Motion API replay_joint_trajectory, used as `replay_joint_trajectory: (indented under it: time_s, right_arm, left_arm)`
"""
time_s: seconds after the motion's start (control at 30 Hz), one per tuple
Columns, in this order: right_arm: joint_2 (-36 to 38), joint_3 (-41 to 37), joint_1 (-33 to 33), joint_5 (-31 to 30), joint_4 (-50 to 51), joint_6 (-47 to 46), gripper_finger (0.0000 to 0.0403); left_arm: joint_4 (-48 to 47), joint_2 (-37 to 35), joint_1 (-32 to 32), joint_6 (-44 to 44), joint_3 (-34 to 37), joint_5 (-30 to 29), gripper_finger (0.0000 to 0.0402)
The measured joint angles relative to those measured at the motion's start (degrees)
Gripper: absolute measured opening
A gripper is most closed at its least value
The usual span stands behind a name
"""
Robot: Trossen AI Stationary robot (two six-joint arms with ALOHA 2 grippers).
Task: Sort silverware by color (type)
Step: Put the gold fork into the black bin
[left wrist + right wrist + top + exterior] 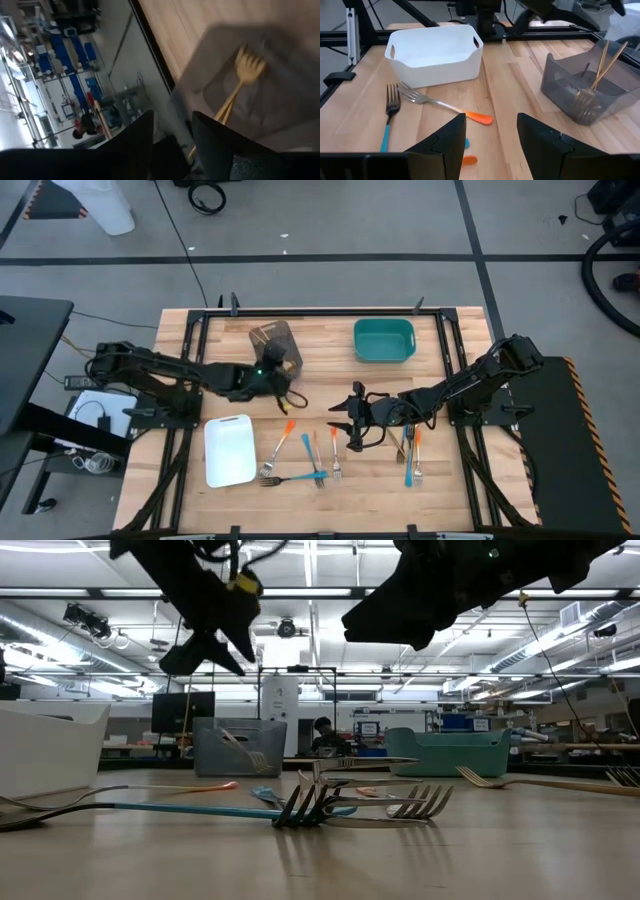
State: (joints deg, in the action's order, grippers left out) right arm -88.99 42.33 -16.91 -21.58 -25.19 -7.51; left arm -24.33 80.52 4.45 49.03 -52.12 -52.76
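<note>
Left gripper (272, 370) hangs over the grey bin (276, 346) at 11 o'clock on the table (440, 490). Its fingers (135, 140) stand apart with nothing between them. In the left wrist view, a gold fork (240, 80) lies inside the bin just past the fingertips. The right wrist view shows 2 gold handles (607, 57) leaning up out of the bin.

Right gripper (350, 420) sits near table centre, raised above the surface, pointing toward 9 o'clock. Its fingers (445, 145) are partly open and hold nothing.

Remaining forks lie on the wood toward 6 o'clock:
- Orange-handled fork (278, 445), just right of the white tray (228, 450); it is seen directly ahead of the right gripper in the right wrist view (445, 105)
- Blue-handled fork (295, 478), lying crosswise at 6 o'clock
- Cluster of blue and orange forks (320, 455) below the right gripper
- Second cluster (410, 450) at 4 o'clock, including 1 blue and 1 orange handle

The teal bin (384, 340) stands at 1 o'clock; it is empty
</note>
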Motion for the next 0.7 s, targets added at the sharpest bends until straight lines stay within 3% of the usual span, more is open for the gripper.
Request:
replay_joint_trajectory:
  time_s: [0.43, 0.7]
  right_arm:
    - [0.00, 0.00, 0.00, -0.02, 0.37, 0.61, 0.0187]
    - [0.00, 0.00, 0.00, -0.02, 0.39, 0.61, 0.0187]
  left_arm:
    - [2.05, 0.04, 15.99, -15.62, 0.00, 0.48, 0.0142]
    - [1.50, 0.06, 18.27, -25.55, 0.00, 16.52, 0.0142]
